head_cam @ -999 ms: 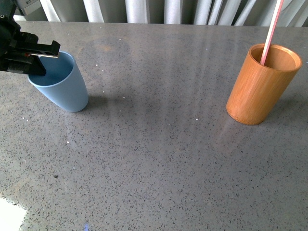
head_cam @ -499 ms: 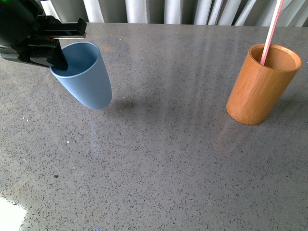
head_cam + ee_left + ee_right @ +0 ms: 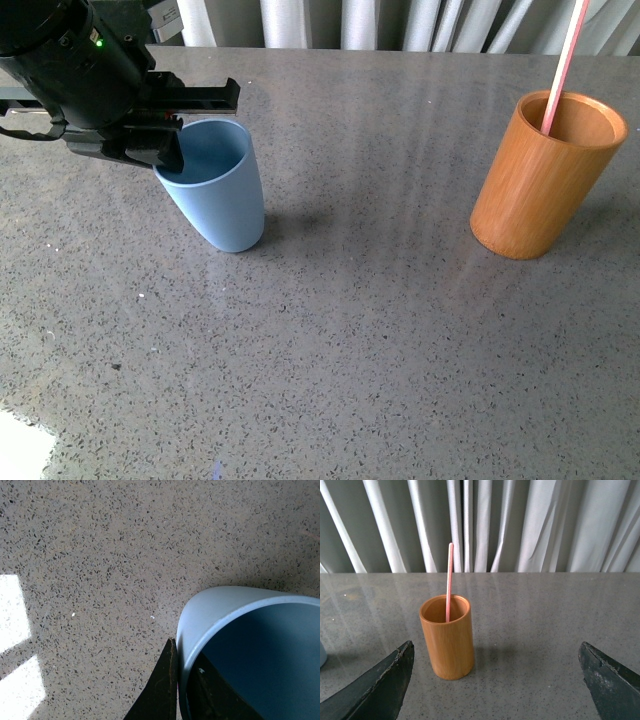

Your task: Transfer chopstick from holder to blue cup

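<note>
Blue cup (image 3: pixel 215 195) now nearer middle of worktop (image 3: pixel 350 330); hauled rightward from far-left edge within last few seconds, tilted, rim pinched in left gripper (image 3: pixel 185 125). Base on worktop or just above: unclear. Holder (image 3: pixel 545 175) unmoved at right, chopstick (image 3: pixel 562 65) inside. Right gripper (image 3: pixel 496 650) spread wide, empty, facing holder. Shorter gap for transfer; probably needs cup stood upright first

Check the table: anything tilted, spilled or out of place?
Only the blue cup leans, its rim pinched by the left gripper. The holder stands upright with the chopstick inside; nothing spilled or damaged.
</note>
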